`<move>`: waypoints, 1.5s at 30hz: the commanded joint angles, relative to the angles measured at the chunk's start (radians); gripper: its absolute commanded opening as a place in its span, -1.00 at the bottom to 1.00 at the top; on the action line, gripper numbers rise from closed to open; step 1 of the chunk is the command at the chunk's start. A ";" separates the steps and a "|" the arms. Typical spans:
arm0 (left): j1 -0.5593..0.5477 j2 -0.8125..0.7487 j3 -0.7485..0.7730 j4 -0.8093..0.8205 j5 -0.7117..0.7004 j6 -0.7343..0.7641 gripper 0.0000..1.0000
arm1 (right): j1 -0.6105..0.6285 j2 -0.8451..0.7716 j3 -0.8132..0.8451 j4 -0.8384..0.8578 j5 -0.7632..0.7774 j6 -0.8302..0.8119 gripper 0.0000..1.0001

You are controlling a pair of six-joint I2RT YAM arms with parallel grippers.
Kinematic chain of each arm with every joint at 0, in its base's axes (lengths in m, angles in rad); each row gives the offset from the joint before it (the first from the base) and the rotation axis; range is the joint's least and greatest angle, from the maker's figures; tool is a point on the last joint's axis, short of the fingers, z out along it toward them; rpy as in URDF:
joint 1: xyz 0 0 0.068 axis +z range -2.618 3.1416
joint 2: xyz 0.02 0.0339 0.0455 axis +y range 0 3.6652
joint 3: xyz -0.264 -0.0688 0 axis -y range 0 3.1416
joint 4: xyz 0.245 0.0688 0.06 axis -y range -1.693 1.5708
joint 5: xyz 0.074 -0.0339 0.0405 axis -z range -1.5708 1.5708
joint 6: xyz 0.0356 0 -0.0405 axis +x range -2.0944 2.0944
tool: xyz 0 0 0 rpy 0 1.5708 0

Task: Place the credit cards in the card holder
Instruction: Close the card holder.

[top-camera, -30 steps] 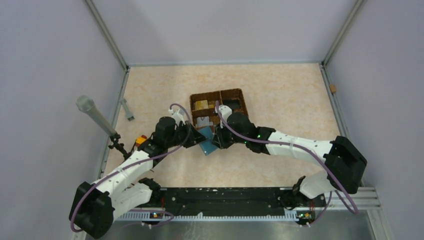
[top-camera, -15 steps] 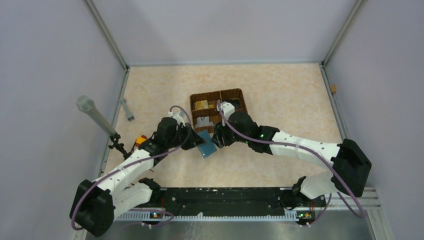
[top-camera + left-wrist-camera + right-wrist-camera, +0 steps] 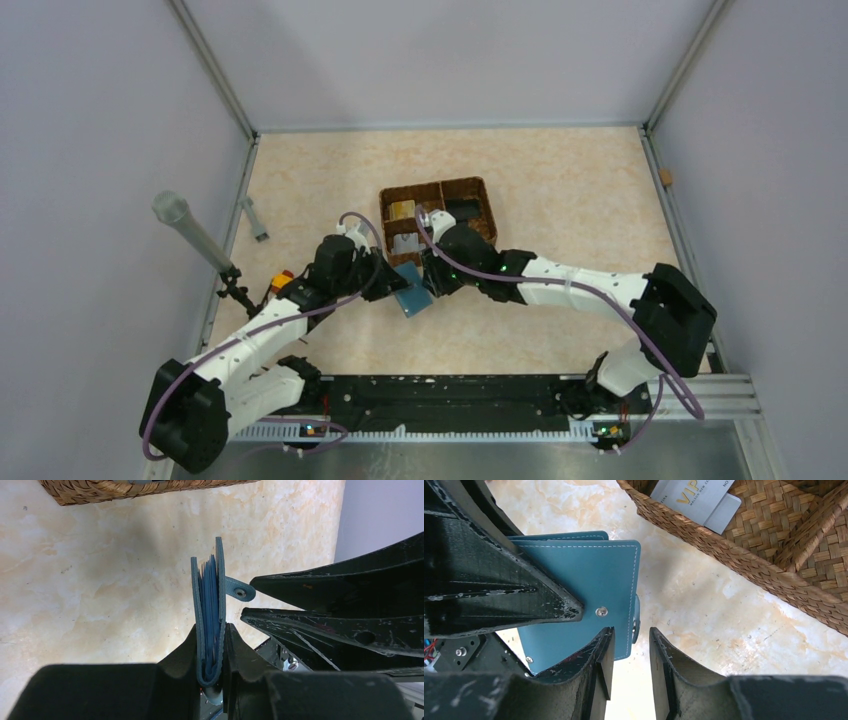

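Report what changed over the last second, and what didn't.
The right arm turned slightly, keeping its fingers in about the same place. The right gripper sits open at the wallet's edge. Nothing was grabbed or released. The left gripper keeps the wallet clamped on edge in about the same spot. The basket and the cards inside it did not move.

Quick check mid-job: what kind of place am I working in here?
Likely a lab robot test cell: plain walls on aluminium framing box in a marble-patterned tabletop, and a mounting rail runs along its near edge.
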 commanded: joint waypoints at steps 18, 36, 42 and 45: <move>-0.001 -0.027 0.031 0.017 -0.009 0.002 -1.00 | 0.008 -0.019 0.027 0.028 0.003 0.025 -1.00; -0.002 -0.022 0.026 0.031 0.007 0.004 -1.00 | -0.001 -0.041 -0.037 0.209 -0.185 0.080 -1.00; -0.002 -0.011 0.026 0.032 0.018 0.005 -1.00 | -0.006 -0.041 -0.059 0.260 -0.219 0.107 -1.00; -0.001 -0.010 0.027 0.032 0.020 0.006 -1.00 | -0.005 -0.038 -0.065 0.279 -0.232 0.115 -1.00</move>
